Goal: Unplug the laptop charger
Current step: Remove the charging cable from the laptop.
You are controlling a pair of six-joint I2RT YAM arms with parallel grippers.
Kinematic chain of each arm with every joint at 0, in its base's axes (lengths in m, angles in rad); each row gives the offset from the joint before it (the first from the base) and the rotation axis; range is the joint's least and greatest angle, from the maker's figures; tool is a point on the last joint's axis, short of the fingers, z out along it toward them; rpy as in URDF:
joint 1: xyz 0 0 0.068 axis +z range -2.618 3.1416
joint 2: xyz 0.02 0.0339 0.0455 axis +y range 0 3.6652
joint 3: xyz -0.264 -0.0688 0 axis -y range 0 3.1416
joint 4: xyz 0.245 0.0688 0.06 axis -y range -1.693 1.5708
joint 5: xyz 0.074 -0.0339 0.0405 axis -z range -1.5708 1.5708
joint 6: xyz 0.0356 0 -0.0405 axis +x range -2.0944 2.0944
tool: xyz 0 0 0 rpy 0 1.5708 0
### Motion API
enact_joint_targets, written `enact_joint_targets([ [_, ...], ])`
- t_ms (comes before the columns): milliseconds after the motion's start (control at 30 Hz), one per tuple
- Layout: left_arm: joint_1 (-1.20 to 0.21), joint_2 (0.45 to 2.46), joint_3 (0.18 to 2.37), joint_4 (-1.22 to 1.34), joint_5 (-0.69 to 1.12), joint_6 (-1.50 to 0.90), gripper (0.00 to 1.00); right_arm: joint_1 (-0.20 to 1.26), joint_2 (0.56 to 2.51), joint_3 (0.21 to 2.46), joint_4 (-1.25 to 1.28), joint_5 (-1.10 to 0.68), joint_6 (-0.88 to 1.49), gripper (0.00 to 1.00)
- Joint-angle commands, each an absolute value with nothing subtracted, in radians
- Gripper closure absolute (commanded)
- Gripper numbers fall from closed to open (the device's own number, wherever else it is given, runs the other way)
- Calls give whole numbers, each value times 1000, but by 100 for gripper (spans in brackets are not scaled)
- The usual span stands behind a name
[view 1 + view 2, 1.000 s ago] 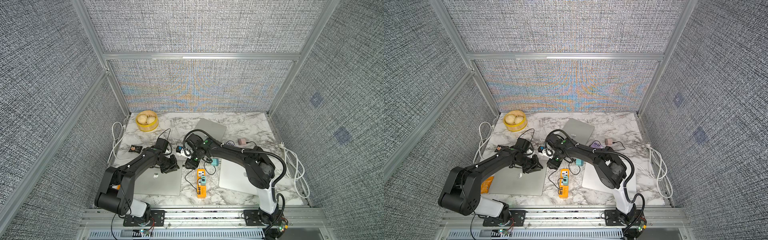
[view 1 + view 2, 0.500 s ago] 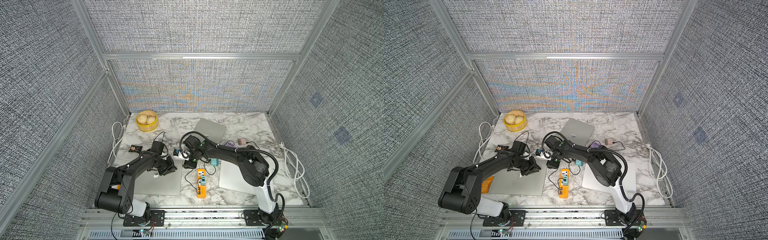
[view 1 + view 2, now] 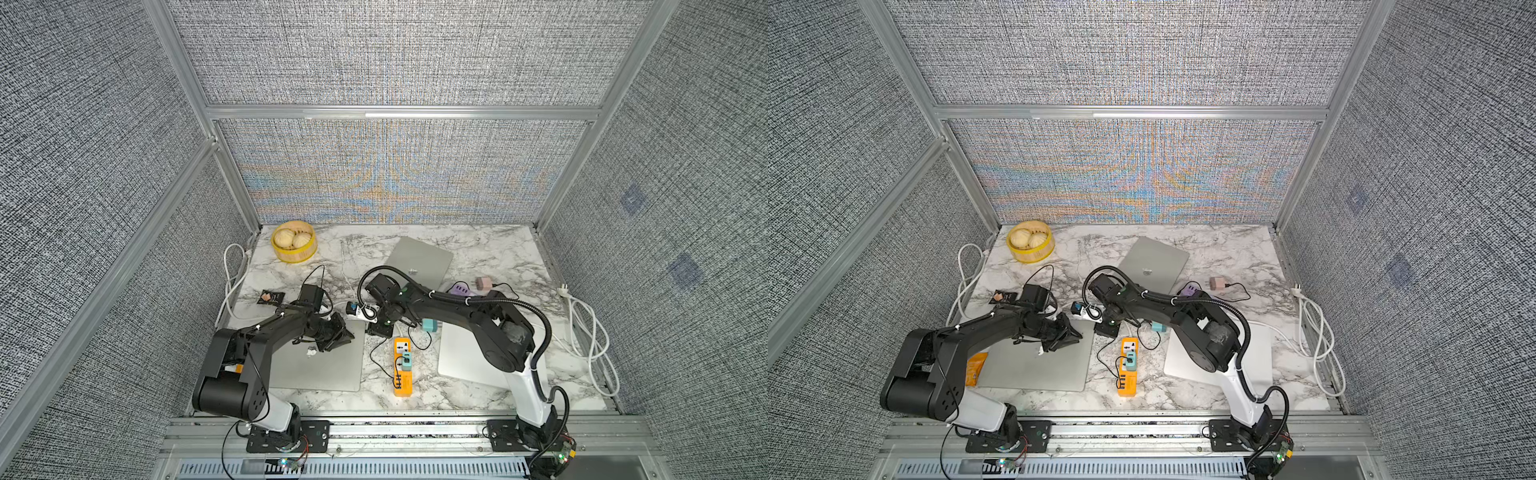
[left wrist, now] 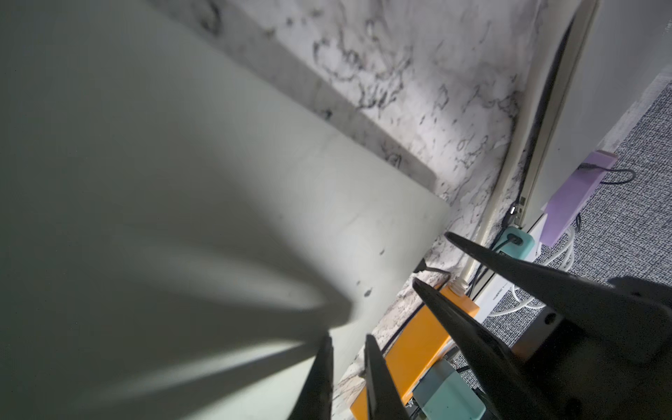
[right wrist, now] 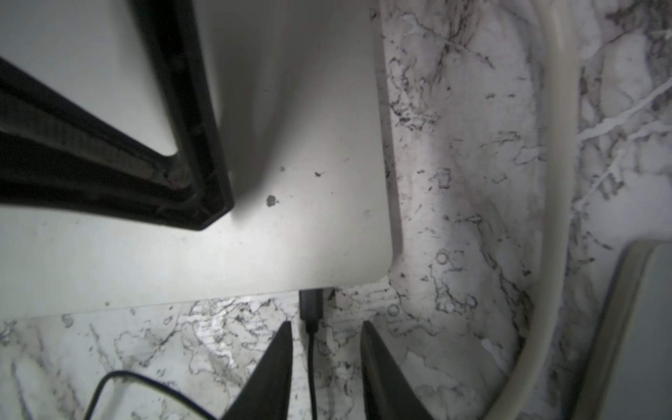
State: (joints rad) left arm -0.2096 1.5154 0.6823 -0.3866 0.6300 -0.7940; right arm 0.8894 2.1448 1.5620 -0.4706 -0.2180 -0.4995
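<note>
We find the right gripper [image 5: 325,325] low over the marble table [image 5: 454,189], its two fingers [image 5: 276,367] apart and clamped on nothing. The black charger cable [image 5: 311,363] runs through the gap between them, clear of both fingers. The charger plug [image 5: 311,305] sits just ahead of the fingertips, seated in the edge of the laptop [image 5: 291,225] near its corner. To one side of the right gripper, a thick white cord [image 5: 552,163] curves across the marble. Further ahead, on the lid of the same laptop, we see the left gripper [image 4: 347,340] with its tips down on the metal. Its fingers are drawn together to a thin slit and hold nothing. Near the right gripper, on the side towards the arm bases, lies the orange power strip [image 3: 403,388] with a teal adapter [image 3: 406,360] plugged into it. A second teal adapter [image 3: 428,325] lies under the right arm, just beside a second laptop [image 3: 461,357]. Behind the right gripper, past its wrist, we note a third laptop [image 3: 419,259], a purple power strip [image 3: 461,289] and a pink adapter [image 3: 482,283]. Well apart from both grippers, at the back of the table, stands the yellow steamer basket [image 3: 293,255] holding two buns [image 3: 284,237].
</note>
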Motion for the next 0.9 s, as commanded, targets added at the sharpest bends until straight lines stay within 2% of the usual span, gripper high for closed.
enact_joint_targets([
  [0,-202,1520,681,-371,626,-794,82,893,2154,1566,-460,-219,-511,68],
  [633,-189,1541,675,-366,625,-793,82,903,2177,1557,-440,-217,-539,77],
  [867,-189,1546,673,-362,621,-796,82,905,2169,1548,-453,-197,-568,86],
])
